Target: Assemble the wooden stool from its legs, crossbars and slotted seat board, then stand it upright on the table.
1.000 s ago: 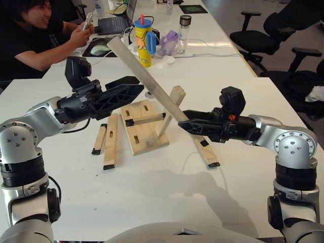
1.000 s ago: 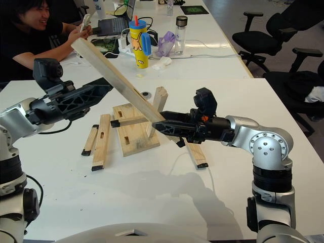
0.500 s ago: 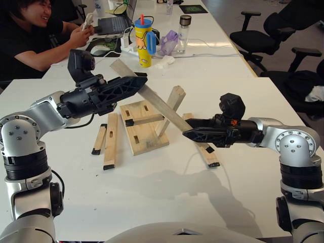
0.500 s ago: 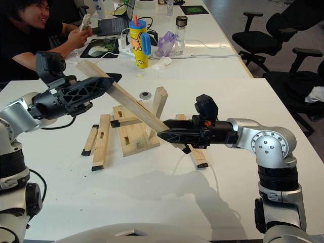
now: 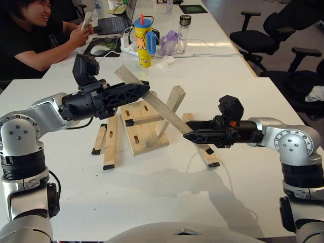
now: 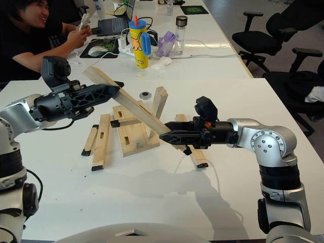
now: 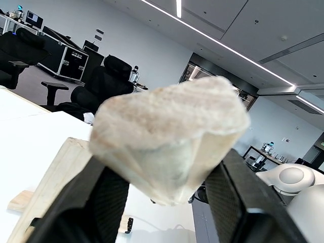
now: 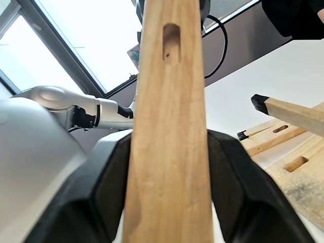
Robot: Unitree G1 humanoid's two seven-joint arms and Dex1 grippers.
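I have one leg [image 5: 159,106] held in the air between both arms, sloping down from the robot's left to its right over the middle of the counter [image 5: 152,187]. The left pincer [image 5: 143,89] is closed on the high end. In its wrist view the rough end grain sits wedged between the two fingers [image 7: 109,202], but the grip is some way in from the tip. The right pincer [image 6: 163,136] is clamped across the low part of the leg, with a slot showing further up the wood in that wrist view.

Below lies the seat board [image 5: 149,139], flat on the counter. A second leg [image 5: 175,96] rises from it at a tilt, and a crossbar [image 5: 147,120] juts from that leg above the board. Two more pieces [image 5: 110,139] lie side by side just left of the board, and another leg [image 5: 210,154] lies on the counter under the right pincer.

My main worry is the tilted leg. The held one crosses right by it, and I cannot tell whether they touch. I judge that any swing or drop on this line could knock it out of its seat or drag the board.

The second risk is both arms being locked to one stiff piece. If they pull against each other, the left grip would probably slip first. The high end would then fall onto the board and crossbar.
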